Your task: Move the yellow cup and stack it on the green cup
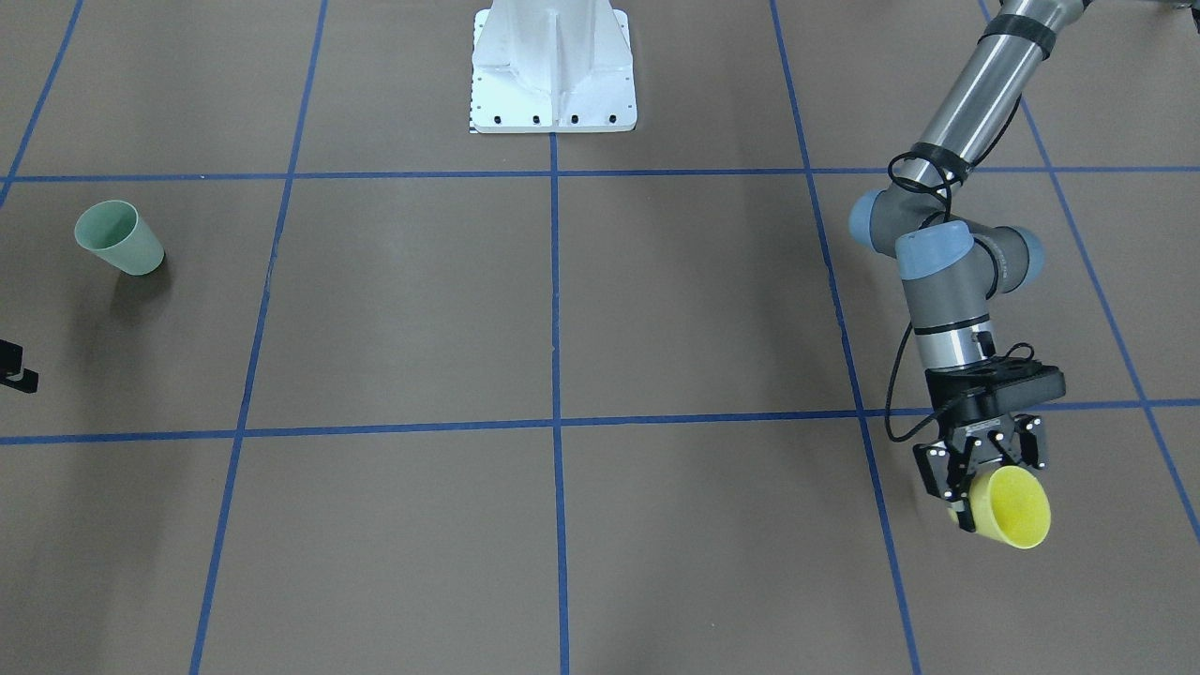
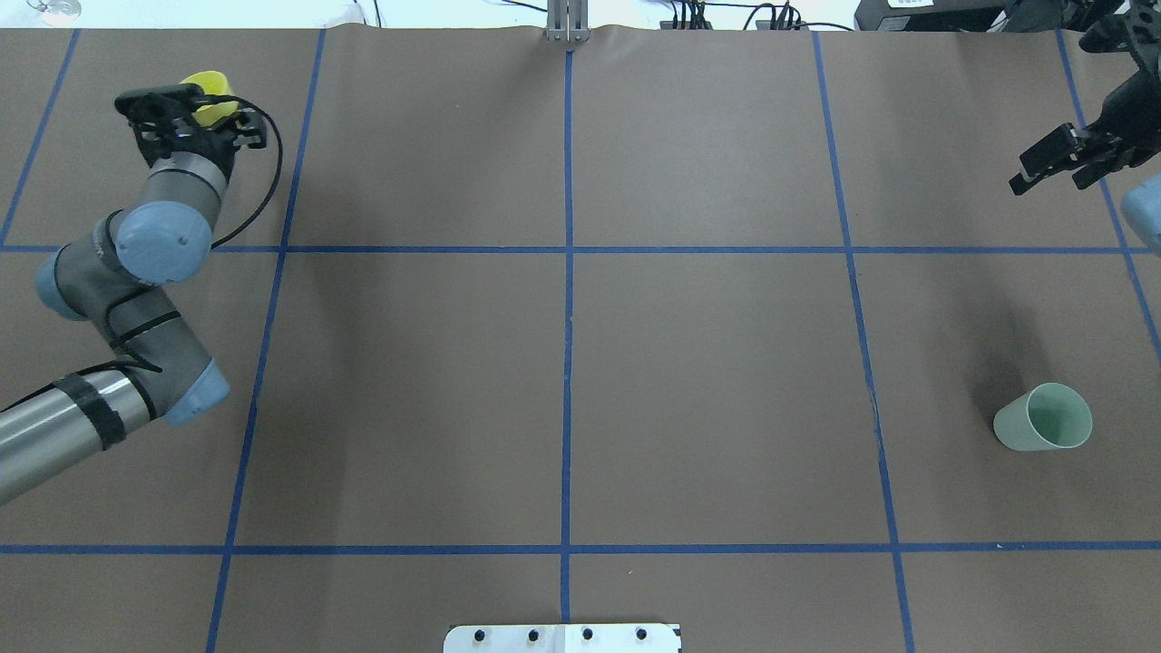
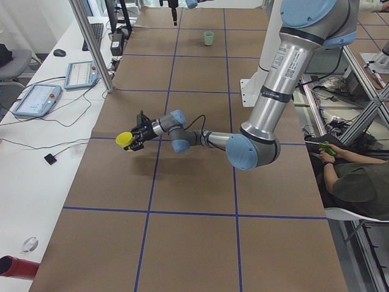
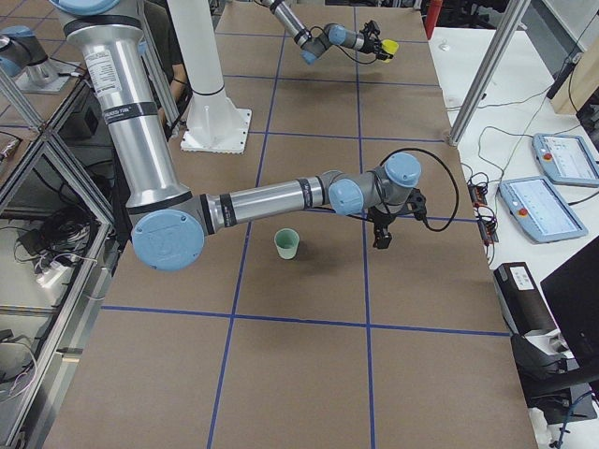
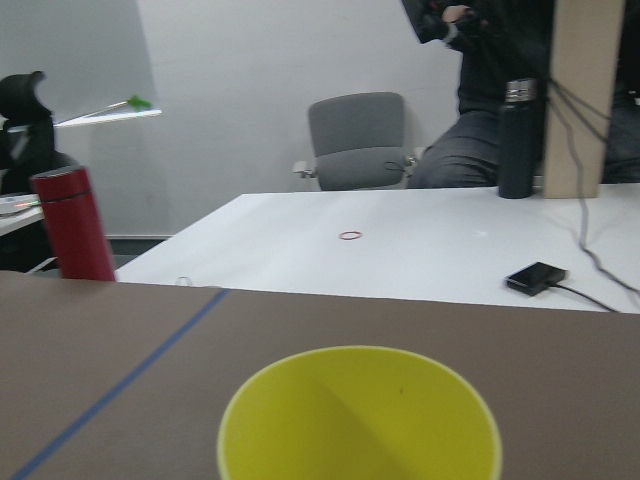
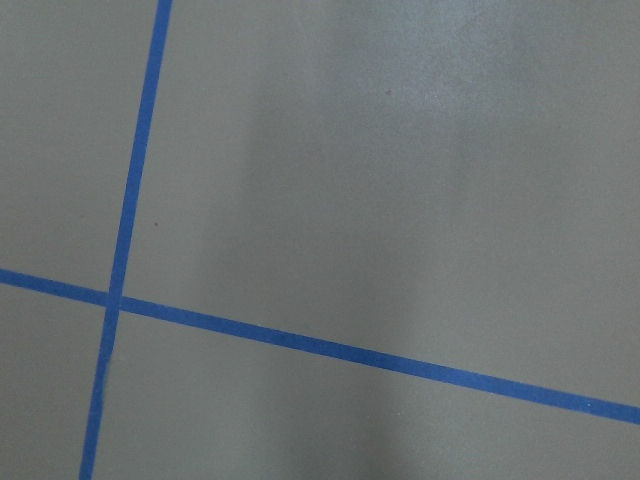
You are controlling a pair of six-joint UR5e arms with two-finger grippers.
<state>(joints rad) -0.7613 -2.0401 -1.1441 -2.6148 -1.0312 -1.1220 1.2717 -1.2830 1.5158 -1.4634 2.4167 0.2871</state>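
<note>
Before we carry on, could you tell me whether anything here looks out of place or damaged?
Nothing stands out. The yellow cup is gripped in the left claw, the green cup stands upright on the table, and neither shows damage or a spill.

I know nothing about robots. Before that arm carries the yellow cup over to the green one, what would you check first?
1. Grip on the yellow cup: ok. The left gripper is shut around its body near the base.
2. Green cup ready: ok. It stands upright, mouth up, with nothing inside.
3. Right gripper out of the way: ok. It hangs open, apart from the green cup.
4. Yellow cup lifted off the table: ok.
5. Reach to the green cup: cannot tell. The cups are at opposite ends of the table, so a hand-over may be needed.
</note>
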